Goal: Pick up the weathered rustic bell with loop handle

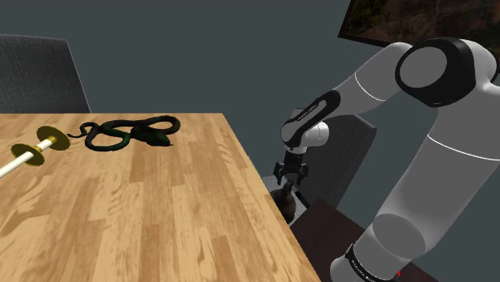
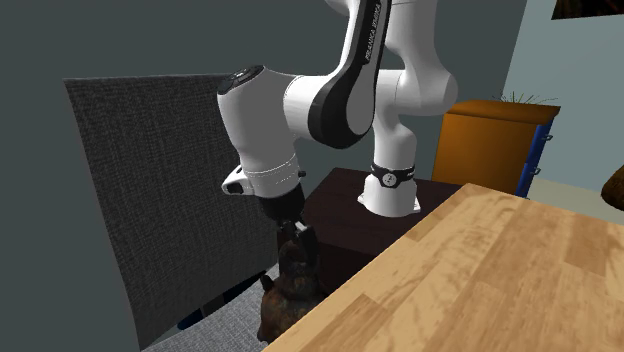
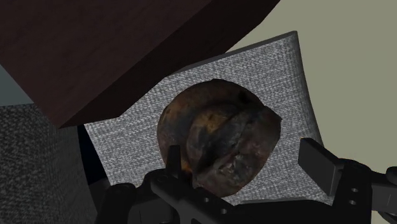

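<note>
Under the wrist | gripper fingers spread, one on each side of the bell | bell rusty brown, upright — long axis vertical, top toward gripper | over grey seat, between dark stand and table edge

tool: at bell, beside table edge; snake: on table

Small white lettering along the dark band of the arm's upper link, too small to read with certainty, a white round mark on the black ring at the arm's foot, likewise illegible
</note>
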Controlling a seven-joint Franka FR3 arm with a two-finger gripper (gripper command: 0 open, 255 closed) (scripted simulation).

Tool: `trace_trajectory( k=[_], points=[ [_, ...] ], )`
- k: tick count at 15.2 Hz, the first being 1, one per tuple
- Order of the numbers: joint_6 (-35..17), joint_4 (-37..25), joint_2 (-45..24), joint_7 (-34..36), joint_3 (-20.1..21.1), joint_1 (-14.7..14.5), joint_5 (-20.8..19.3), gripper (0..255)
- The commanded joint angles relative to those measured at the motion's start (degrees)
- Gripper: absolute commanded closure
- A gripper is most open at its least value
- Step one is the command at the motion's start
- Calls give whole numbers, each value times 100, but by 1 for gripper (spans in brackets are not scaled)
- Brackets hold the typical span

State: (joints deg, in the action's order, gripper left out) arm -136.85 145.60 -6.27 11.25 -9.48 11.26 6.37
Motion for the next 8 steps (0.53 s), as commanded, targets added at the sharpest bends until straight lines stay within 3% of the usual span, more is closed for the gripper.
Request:
trace_trajectory(
  k=[1,2,3,8],
  points=[
    [-78,22,-55,-9,11,-6,27,0],
    [-78,21,-55,-10,12,-6,28,0],
    [-86,25,-60,-17,9,-2,28,255],
    [-101,29,-70,-12,15,-7,35,255]
  ],
)
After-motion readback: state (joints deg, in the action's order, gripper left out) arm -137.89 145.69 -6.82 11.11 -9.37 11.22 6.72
